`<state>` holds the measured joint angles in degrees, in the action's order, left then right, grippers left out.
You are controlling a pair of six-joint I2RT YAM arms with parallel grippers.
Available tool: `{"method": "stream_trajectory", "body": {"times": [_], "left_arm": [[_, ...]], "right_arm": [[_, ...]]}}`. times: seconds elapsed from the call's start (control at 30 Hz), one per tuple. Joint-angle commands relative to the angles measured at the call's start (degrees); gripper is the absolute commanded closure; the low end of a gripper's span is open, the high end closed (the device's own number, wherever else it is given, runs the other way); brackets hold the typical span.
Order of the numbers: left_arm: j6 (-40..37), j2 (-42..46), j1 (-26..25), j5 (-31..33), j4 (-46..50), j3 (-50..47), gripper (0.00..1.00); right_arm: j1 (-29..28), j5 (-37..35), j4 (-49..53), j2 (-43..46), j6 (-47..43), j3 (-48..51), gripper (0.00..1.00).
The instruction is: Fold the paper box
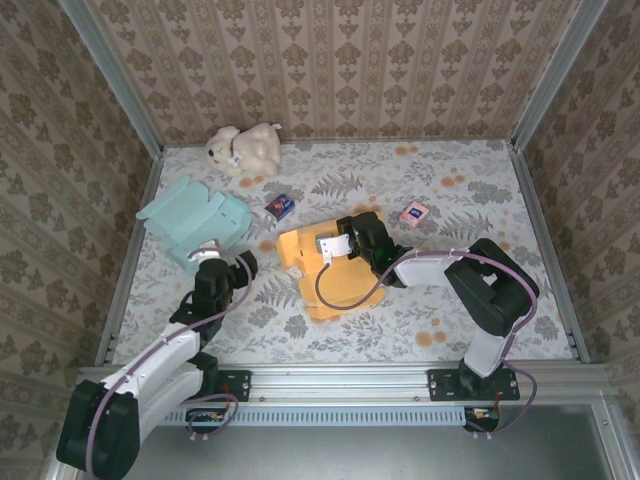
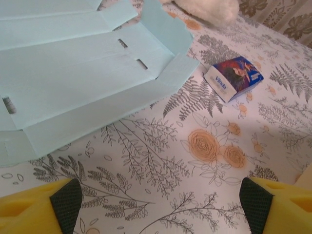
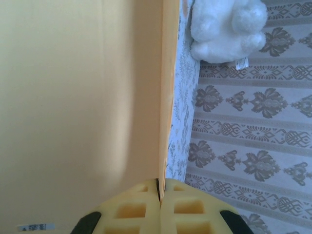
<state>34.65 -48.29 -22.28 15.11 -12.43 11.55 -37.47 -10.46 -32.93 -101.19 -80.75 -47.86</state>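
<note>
1. Yellow paper box [image 1: 300, 252], unfolded, lies in the middle of the flowered table [image 1: 480, 200], one flap standing up at its far side.
2. Right claw [image 1: 335, 245] is pressed together on that flap; in the right wrist view the thin yellow edge runs straight into the closed fingertips [image 3: 146, 209].
3. Left claw [image 1: 207, 255] stands wide apart over bare tablecloth with nothing between its fingers [image 2: 66, 200].
4. Just beyond the left claw lies a pale blue paper box [image 2: 73, 73], also unfolded and flat, at the table's left side.
5. A small dark blue packet [image 2: 233, 78] sits just beside the blue sheet's corner, between the two boxes.
6. A pink packet [image 1: 414, 213] lies right of the yellow box.
7. A white plush toy [image 1: 243, 148] rests against the back wall.
</note>
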Motion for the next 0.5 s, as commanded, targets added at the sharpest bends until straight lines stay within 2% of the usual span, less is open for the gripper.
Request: {"method": "stream_trajectory", "body": {"times": [0.0, 0.27, 0.37, 0.47], "left_arm": [[-4.49, -1.80, 0.66, -5.00, -5.27, -0.85, 0.11], [-9.16, -20.57, -0.24, -20.77, -24.98, 0.82, 0.13], [-9.37, -24.30, -1.09, -23.21, -29.65, 0.85, 0.13], [-10.48, -25.13, -1.98, -23.64, -30.05, 1.55, 0.13]], "right_arm": [[0.38, 2.56, 4.30, 1.21, 1.89, 0.83, 1.00], [0.89, 3.00, 4.41, 1.28, 2.40, 1.01, 1.00], [1.03, 2.98, 4.43, 1.32, 2.35, 1.01, 1.00], [1.26, 2.82, 4.47, 1.44, 2.41, 1.06, 1.00]]}}
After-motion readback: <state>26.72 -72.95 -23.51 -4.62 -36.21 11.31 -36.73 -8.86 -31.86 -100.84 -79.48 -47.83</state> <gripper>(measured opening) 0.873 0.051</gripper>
